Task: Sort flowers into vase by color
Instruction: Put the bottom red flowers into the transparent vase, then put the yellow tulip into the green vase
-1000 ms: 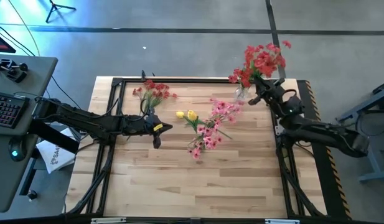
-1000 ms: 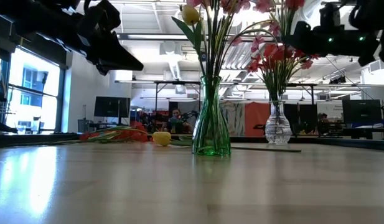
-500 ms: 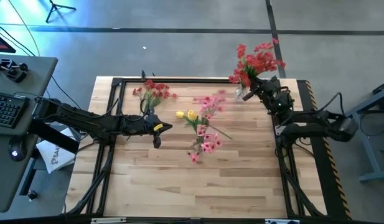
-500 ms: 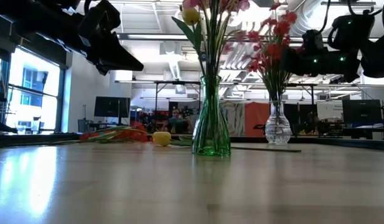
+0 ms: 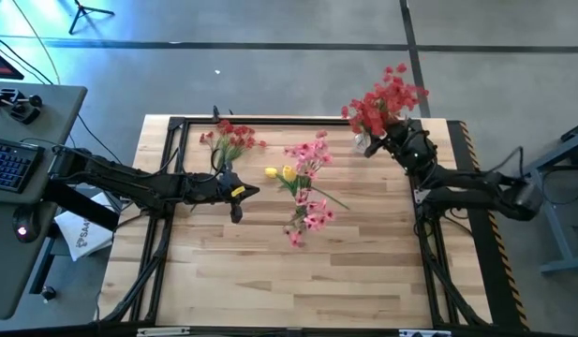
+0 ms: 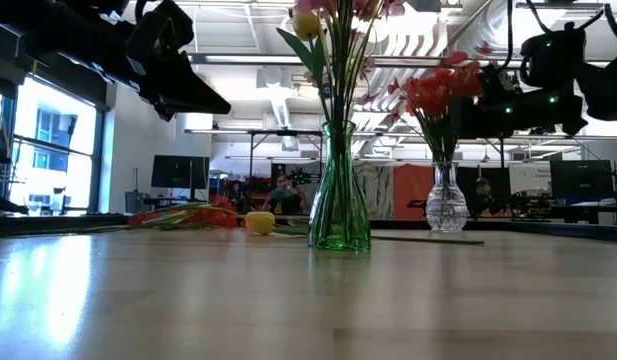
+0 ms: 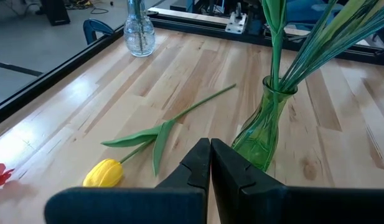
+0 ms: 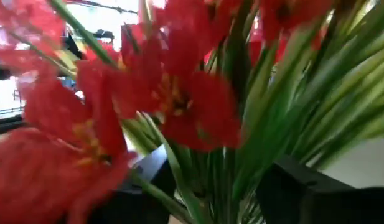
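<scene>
Up high, right tool (image 8: pixel 220 186) parted around red flowers (image 8: pixel 179 93), clear vase (image 5: pixel 363 142)

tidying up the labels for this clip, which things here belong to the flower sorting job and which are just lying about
Part of the job:
- red flowers in the clear vase, right claw open around their stems
- green vase with pink flowers
- loose yellow tulip
- loose red flowers
- left claw, shut, waiting

Just lying about:
- keyboard
- white bag

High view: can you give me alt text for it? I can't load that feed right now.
The right gripper sits open among red flowers in the clear vase at the table's far right. A green vase of pink flowers stands mid-table, beside the shut left gripper.
</scene>
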Available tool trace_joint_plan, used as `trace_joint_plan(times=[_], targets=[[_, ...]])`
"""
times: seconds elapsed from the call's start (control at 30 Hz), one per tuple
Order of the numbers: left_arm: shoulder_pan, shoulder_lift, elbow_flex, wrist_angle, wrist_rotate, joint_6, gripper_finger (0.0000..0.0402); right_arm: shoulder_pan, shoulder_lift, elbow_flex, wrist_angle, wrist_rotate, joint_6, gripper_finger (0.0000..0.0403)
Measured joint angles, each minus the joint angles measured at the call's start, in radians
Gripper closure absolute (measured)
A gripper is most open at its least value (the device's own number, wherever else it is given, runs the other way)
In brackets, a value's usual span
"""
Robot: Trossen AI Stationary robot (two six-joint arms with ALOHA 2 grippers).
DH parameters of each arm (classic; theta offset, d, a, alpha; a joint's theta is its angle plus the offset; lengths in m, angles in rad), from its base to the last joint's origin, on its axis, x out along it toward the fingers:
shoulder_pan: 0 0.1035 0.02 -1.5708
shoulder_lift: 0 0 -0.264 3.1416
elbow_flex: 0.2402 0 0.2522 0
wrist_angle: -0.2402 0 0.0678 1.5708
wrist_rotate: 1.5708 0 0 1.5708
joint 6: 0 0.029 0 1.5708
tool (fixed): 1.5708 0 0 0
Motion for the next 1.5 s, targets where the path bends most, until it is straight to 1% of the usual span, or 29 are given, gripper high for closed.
trace_joint_plan(times=[0.1, 0.2, 0.27, 0.37, 0.47, 0.63, 0.73, 0.9, 0.97, 1.0, 1.1, 1.2, 1.27, 1.33, 1.43, 1.5], targets=[[0.000, 0.000, 0.000, 0.000, 0.000, -0.001, 0.0401, 0.000, -0.086, 0.008, -0.105, 0.002, 0.000, 0.0195], [0.000, 0.000, 0.000, 0.000, 0.000, -0.001, 0.0401, 0.000, -0.177, 0.046, -0.263, 0.002, 0.020, 0.0179], [0.000, 0.000, 0.000, 0.000, 0.001, -0.002, 0.0401, 0.000, -0.230, 0.094, -0.420, 0.002, 0.030, 0.0175], [0.000, 0.000, 0.000, 0.000, 0.001, -0.002, 0.0401, 0.001, -0.283, 0.193, -0.712, 0.002, 0.025, 0.0173], [0.000, 0.000, 0.000, 0.000, 0.001, -0.002, 0.0401, 0.001, -0.308, 0.314, -0.963, 0.012, 0.000, 0.0166], [0.000, 0.000, 0.000, -0.001, 0.001, -0.002, 0.0401, 0.001, -0.305, 0.560, -1.363, 0.013, 0.008, 0.0129], [0.000, 0.000, 0.000, -0.001, 0.001, -0.003, 0.0401, 0.001, -0.302, 0.679, -1.546, 0.013, 0.054, 0.0116], [0.000, 0.000, 0.000, -0.012, 0.003, -0.023, 0.0401, 0.004, -0.304, 0.827, -1.766, -0.003, 0.152, 0.0121], [0.000, -0.005, 0.004, -0.059, 0.021, -0.040, 0.0401, 0.028, -0.304, 0.857, -1.819, -0.028, 0.200, 0.0125], [0.000, -0.016, 0.010, -0.111, 0.036, -0.049, 0.0401, 0.048, -0.306, 0.862, -1.840, -0.042, 0.224, 0.0127], [-0.001, -0.049, 0.068, -0.327, 0.047, -0.104, 0.0401, 0.136, -0.313, 0.842, -1.856, -0.077, 0.271, 0.0133], [-0.009, -0.071, 0.133, -0.569, 0.010, -0.172, 0.0401, 0.258, -0.318, 0.773, -1.830, -0.105, 0.329, 0.0136], [-0.021, -0.080, 0.171, -0.692, -0.027, -0.206, 0.0401, 0.351, -0.318, 0.710, -1.773, -0.107, 0.371, 0.0137], [-0.031, -0.080, 0.206, -0.791, -0.043, -0.234, 0.0401, 0.442, -0.317, 0.632, -1.685, -0.108, 0.406, 0.0137], [-0.043, -0.079, 0.237, -0.918, -0.026, -0.286, 0.0401, 0.567, -0.315, 0.504, -1.516, -0.107, 0.444, 0.0137], [-0.049, -0.079, 0.242, -0.969, 0.003, -0.329, 0.0401, 0.638, -0.311, 0.409, -1.400, -0.108, 0.448, 0.0137]])
